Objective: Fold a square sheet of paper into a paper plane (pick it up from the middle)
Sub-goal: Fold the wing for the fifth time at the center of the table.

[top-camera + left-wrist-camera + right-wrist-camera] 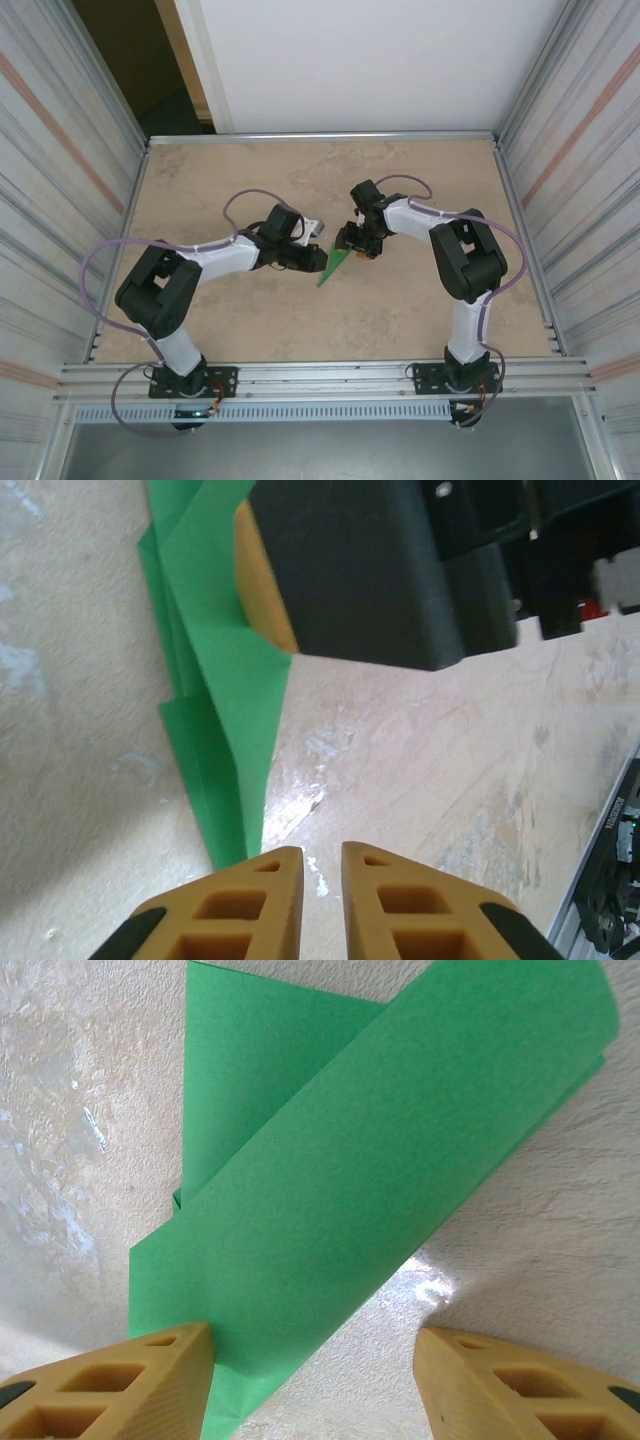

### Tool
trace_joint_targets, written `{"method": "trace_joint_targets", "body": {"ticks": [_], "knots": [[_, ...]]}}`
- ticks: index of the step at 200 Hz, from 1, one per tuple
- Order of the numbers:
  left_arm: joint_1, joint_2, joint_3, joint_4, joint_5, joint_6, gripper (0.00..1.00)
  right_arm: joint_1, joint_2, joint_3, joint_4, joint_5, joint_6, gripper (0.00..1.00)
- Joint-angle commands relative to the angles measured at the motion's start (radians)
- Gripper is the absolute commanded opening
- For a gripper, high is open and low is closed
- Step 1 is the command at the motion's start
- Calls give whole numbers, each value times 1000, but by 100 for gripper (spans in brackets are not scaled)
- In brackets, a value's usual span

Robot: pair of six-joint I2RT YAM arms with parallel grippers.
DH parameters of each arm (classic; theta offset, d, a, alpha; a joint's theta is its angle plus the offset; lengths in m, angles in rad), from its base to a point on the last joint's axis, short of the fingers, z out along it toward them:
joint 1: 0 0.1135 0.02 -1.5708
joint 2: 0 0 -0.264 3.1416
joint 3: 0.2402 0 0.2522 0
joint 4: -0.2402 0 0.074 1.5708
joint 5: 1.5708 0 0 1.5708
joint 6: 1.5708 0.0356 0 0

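Paper plane lies mid-table between my two grippers. Its green flaps overlap in layers and its point faces near-left. My right gripper stands wide open over it: one finger is at the paper's edge, the other is over bare table. My left gripper is nearly closed on nothing, just beside the tip. Open table all round.

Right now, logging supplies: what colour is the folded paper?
The folded paper is plain bright green, clearest in the right wrist view.
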Motion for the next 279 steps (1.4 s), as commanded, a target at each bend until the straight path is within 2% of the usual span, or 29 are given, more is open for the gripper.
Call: {"method": "trace_joint_targets", "body": {"ticks": [1,79,279], "knots": [[-19,17,18,52,49,-42,16,22,153,-62,30,75,10,58],[-23,133,97,14,55,-83,11,21,156,-67,27,73,11,58],[-23,189,87,-33,4,-94,7,22,182,-73,26,76,8,56]]}}
